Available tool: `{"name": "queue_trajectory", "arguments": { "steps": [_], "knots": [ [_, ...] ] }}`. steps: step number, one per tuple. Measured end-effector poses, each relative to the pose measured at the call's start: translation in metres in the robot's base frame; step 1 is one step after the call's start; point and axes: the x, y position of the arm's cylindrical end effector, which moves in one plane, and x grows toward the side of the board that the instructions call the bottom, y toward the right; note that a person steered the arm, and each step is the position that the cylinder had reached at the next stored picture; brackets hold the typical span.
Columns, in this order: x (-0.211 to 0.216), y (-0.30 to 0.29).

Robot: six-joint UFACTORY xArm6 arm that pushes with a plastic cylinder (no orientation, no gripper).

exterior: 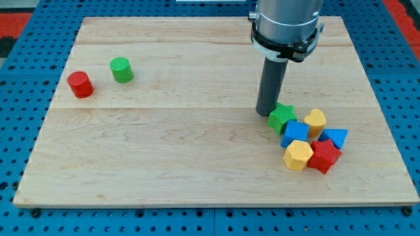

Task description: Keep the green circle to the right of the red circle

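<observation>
In the camera view, a pale wooden board point(197, 144) is seen lying on a blue pegged surface point(20, 118). Over at the nine o'clock side of the board, the red circle point(81, 84) is found close to the edge, and the green circle point(121, 69) is placed just beside it at about two o'clock, near but not touching, so the green one is held on the view's right of the red one. Across the board, toward four o'clock from its centre, a tight cluster is gathered: a green star point(282, 118), a blue cube point(296, 133), a yellow block point(315, 122), a blue triangle point(335, 137), a yellow hexagon point(298, 155) and a red block point(324, 156). My tip point(266, 113) is planted at the star's ten o'clock, just beside it; contact cannot be confirmed. No jaws are carried: a plain rod, nothing gripped, well apart from both circles.
</observation>
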Motion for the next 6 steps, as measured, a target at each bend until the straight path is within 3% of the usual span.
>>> {"name": "queue_trajectory", "arguments": {
  "steps": [1, 3, 4, 5, 6],
  "knots": [
    [-0.011, -0.007],
    [-0.159, -0.034],
    [-0.224, -0.088],
    [-0.258, -0.174],
    [-0.237, -0.253]
  ]
}}
